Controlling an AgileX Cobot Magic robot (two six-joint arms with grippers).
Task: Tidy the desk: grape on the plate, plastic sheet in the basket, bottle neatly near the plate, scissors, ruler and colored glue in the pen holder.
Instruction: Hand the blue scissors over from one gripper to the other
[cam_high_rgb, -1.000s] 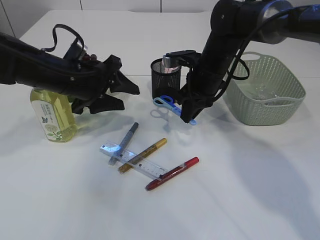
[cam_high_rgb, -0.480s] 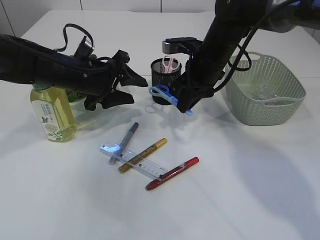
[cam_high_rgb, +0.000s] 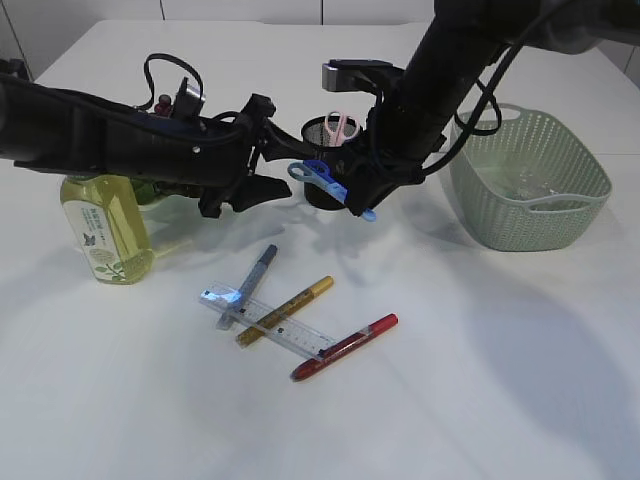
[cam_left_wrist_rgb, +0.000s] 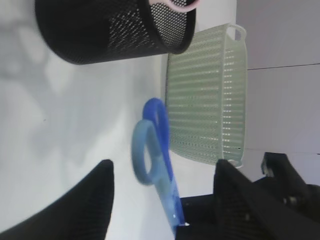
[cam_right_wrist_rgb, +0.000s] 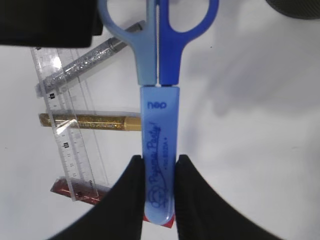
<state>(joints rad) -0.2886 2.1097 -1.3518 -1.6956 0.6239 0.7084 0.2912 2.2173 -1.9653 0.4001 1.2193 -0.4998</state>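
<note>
change: scissors (cam_high_rgb: 330, 187) lifted a little higher since a second ago, now in the air at the pen holder's (cam_high_rgb: 322, 165) front rim; left arm has reached further right toward them
exterior scissors: blue plastic loop handles point at 10 o'clock, light-blue sheath end at 4 o'clock
exterior right gripper (cam_high_rgb: 362, 200): clamped on the sheathed scissors blade
exterior left gripper (cam_high_rgb: 272, 168): black fingers spread, holding nothing, handles just beside its tips
exterior table: yellow-green bottle (cam_high_rgb: 104, 229) at 9 o'clock; clear ruler (cam_high_rgb: 268, 327) at 6 o'clock on top of silver, gold and red glitter glue pens (cam_high_rgb: 289, 309); pale green woven basket (cam_high_rgb: 560, 160) at 3 o'clock
left wrist: two dark fingers (cam_left_wrist_rgb: 80, 211) apart, scissor loops hanging between them, not touching; black mesh holder at 12 o'clock, ribbed basket wall behind
right wrist: jaws pinch the smooth light-blue sheath at 6 o'clock, handles at 12 o'clock; ruler and glue pens lie below at 9 o'clock
</note>
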